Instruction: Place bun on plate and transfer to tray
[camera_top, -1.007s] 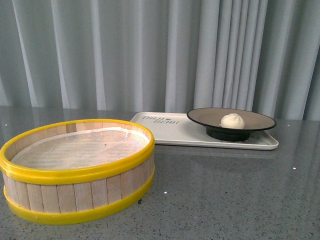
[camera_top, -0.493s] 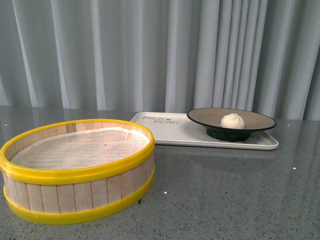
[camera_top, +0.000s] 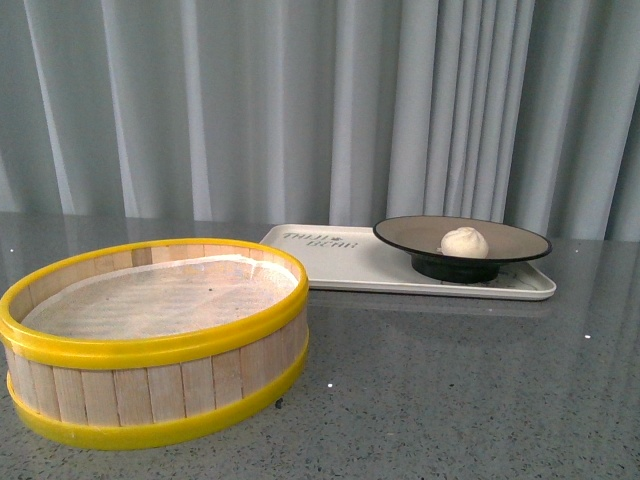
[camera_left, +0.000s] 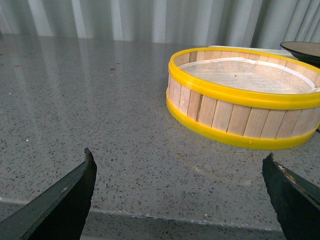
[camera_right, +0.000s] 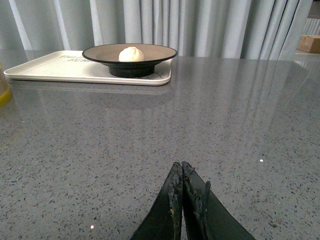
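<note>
The off-white bun (camera_top: 465, 241) sits on the black-rimmed plate (camera_top: 410, 232), and the plate stands on the right part of the cream tray (camera_top: 350, 262) at the back of the table. They also show in the right wrist view: bun (camera_right: 130, 54), plate (camera_right: 100, 52), tray (camera_right: 45, 69). My right gripper (camera_right: 181, 167) is shut and empty, low over the table, far in front of the tray. My left gripper (camera_left: 180, 160) is open and empty near the table's front edge, short of the steamer basket. Neither arm shows in the front view.
A yellow-rimmed wooden steamer basket (camera_top: 150, 340) with white paper lining stands at the front left; it also shows in the left wrist view (camera_left: 240, 107). The table is grey speckled stone (camera_top: 470, 390). Grey curtains hang behind. A cardboard box (camera_right: 310, 43) lies far off.
</note>
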